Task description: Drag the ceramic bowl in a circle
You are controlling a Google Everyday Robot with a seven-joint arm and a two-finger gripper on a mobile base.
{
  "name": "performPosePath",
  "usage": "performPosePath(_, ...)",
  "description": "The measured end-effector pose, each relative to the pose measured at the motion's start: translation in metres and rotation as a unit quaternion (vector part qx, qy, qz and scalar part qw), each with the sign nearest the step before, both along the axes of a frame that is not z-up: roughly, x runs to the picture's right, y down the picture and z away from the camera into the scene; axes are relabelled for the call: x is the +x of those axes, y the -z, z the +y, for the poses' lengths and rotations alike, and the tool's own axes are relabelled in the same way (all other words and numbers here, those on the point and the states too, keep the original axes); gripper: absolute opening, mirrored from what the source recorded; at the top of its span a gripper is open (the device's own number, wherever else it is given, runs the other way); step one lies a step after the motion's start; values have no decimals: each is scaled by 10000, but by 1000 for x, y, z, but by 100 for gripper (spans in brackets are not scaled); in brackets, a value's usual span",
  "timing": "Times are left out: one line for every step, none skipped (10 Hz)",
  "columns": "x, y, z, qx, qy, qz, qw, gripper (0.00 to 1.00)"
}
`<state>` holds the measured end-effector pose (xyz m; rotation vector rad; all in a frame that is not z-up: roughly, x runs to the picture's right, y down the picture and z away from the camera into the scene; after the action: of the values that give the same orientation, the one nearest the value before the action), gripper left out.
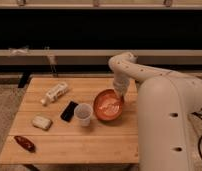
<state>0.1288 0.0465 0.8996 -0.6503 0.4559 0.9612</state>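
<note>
The ceramic bowl (108, 105) is a round, shallow, glossy orange-red bowl with pale glints inside. It sits on the wooden table (74, 135) right of centre, close to the small white cup (84, 114). My white arm reaches in from the right and bends down over the bowl. The gripper (117, 93) points down at the bowl's far right rim and touches it there.
A white bottle (55, 93) lies at the table's back left. A black phone (70, 110) lies left of the cup. A pale packet (42, 122) and a dark red item (25, 143) lie at the front left. My white body fills the right.
</note>
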Motion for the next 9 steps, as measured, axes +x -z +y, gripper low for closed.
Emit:
performPosePath(-5,-12,-7,38,71,-27,10000,0)
performPosePath(-7,-28,-16,85,138,-50,9999,0)
performPosePath(-6,-38,-25,128,161,-52,9998,0)
performPosePath(-4,-49,-35,166,179,-45,9997,0)
performPosePath(0,-63,-48,220,217,-10,9995,0)
performPosePath(5,-72,-56,259,257,44,9993,0)
performPosePath(12,-79,-63,301,305,120,9990,0)
performPosePath(23,-85,-69,348,372,248,9984,0)
performPosePath(35,-86,-71,378,435,365,9977,0)
